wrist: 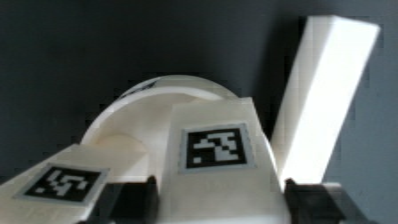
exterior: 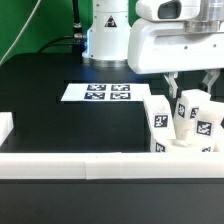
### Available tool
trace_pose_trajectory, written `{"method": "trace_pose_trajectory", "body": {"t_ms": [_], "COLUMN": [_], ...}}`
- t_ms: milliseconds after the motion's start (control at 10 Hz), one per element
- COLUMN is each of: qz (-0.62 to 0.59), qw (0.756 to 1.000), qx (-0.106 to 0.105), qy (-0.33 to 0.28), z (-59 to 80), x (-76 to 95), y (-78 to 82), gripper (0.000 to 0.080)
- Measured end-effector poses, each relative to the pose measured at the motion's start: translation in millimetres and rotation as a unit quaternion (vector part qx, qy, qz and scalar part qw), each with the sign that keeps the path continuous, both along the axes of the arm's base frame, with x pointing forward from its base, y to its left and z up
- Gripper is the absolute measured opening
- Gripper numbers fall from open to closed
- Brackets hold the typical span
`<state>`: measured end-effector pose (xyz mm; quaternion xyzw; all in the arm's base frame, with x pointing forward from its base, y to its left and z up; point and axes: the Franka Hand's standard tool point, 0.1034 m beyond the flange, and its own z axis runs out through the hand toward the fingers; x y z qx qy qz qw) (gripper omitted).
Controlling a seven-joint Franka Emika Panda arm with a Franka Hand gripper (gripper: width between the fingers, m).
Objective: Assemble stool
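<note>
My gripper (exterior: 190,93) stands over the cluster of white stool parts at the exterior view's right. Its fingers sit on either side of an upright tagged leg (exterior: 191,110), pressed against it. In the wrist view the same leg (wrist: 217,140) fills the gap between the two dark fingers (wrist: 139,195) of the gripper (wrist: 222,198). Behind it lies the round seat (wrist: 164,95). A second tagged leg (wrist: 68,180) lies beside the held one. Two more legs (exterior: 159,117) (exterior: 210,122) flank it in the exterior view.
The marker board (exterior: 105,92) lies flat on the black table in the middle. A long white border rail (exterior: 90,165) runs along the front edge, and a short piece (exterior: 5,126) sits at the exterior view's left. A rail (wrist: 324,90) also stands close beside the parts.
</note>
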<state>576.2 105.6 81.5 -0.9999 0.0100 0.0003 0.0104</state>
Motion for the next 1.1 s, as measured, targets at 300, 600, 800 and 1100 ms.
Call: {"method": "trace_pose_trajectory", "body": {"t_ms": [300, 600, 800, 1100], "qz": [-0.091, -0.194, -0.261, -0.358], "qw": [0.996, 0.981, 0.965, 0.933], "qx": [0.004, 0.013, 0.018, 0.027], "qy": [-0.002, 0.003, 0.007, 0.016], "z": [0.2, 0.2, 0.2, 0.2], "x": [0.9, 0.5, 0.2, -0.2], "y": [3.1, 5.7, 7.5, 10.4], "gripper": [0.0337, 0.0337, 0.0337, 0.0337]}}
